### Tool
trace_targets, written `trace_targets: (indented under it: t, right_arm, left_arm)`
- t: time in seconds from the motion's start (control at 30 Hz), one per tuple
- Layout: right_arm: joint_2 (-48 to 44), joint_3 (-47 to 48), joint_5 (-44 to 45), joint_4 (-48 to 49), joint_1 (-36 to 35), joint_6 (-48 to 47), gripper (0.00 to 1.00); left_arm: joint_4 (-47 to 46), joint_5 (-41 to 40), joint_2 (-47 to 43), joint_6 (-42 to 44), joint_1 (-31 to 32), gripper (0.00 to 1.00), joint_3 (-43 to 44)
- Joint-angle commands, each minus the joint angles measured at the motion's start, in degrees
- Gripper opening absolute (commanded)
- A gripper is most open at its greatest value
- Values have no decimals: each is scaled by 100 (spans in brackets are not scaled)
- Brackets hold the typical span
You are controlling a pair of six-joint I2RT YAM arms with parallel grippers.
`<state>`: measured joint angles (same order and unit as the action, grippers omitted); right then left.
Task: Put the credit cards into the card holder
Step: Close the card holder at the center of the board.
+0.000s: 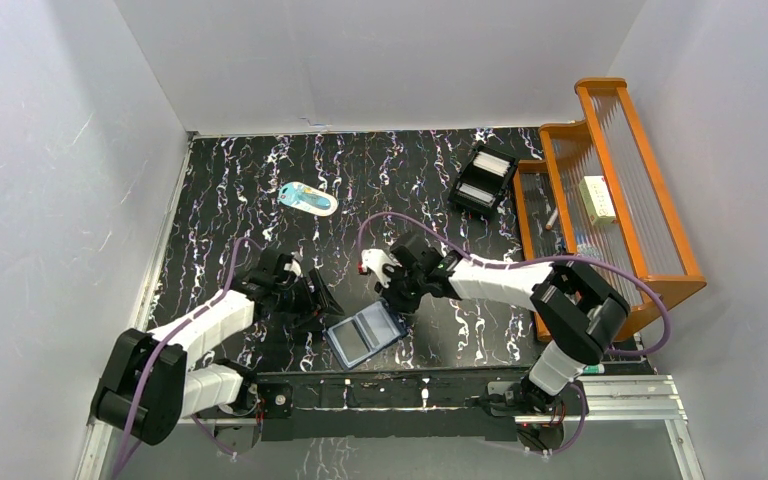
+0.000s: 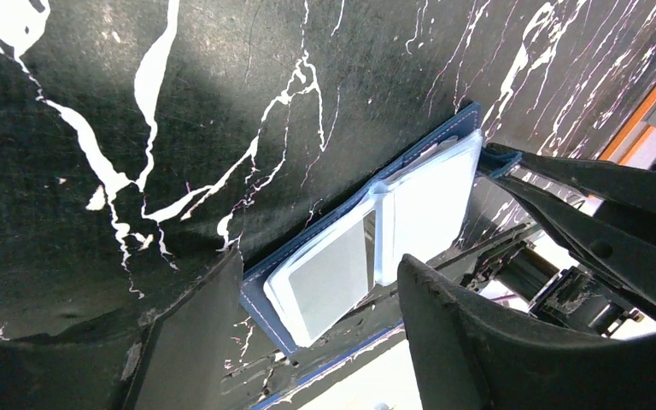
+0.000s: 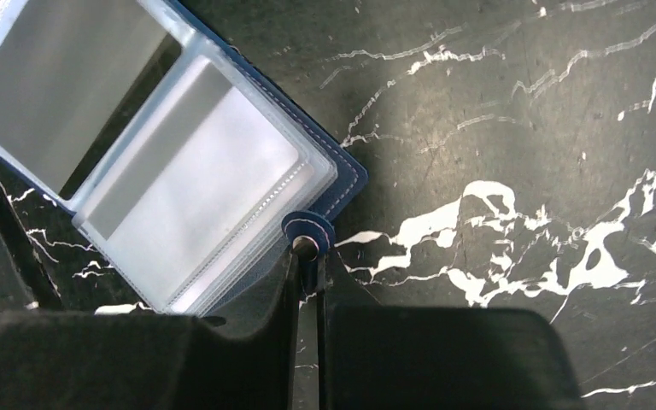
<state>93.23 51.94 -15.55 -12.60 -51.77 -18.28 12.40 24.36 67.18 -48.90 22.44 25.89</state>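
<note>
Near the front edge of the black marbled worktop (image 1: pixel 240 190), left of middle, the left claw (image 2: pixel 318 265) hangs released, its fingers spread wide. Just beside it the navy card holder (image 1: pixel 365 336) lies open and flat, its clear pockets facing up. At the holder's right corner the right claw (image 3: pixel 307 256) is clenched on the snap tab (image 3: pixel 307 231), while what look like two white cards (image 1: pixel 493 163) sit in a black tray (image 1: pixel 482 177) well apart, towards the far right corner.
</note>
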Motion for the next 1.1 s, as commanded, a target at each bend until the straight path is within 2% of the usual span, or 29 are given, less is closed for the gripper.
trace_targets:
  t: [0.0, 0.17, 0.3, 0.57, 0.87, 1.07]
  right_arm:
    - [-353, -538, 374, 1255, -4, 1328, 12]
    - [-668, -1076, 781, 1867, 1, 2374, 10]
    - [-789, -1269, 1045, 1976, 13, 2973, 10]
    - [-833, -1479, 1108, 2245, 18, 3680, 10]
    - [-974, -1701, 1235, 2520, 17, 4234, 10]
    - [-1070, -1742, 1429, 2654, 17, 4662, 11]
  left_arm:
    - [470, -167, -244, -52, -29, 67, -87]
    - [507, -154, -523, -259, -29, 70, -219]
    - [313, -40, -834, -543, -28, 72, -498]
    - [-1234, 594, -845, -1416, -15, 73, -1371]
    - [-2182, 911, -853, -1818, 32, 73, -1218]
    - [-3313, 1146, -724, -2480, 247, 72, -1369]
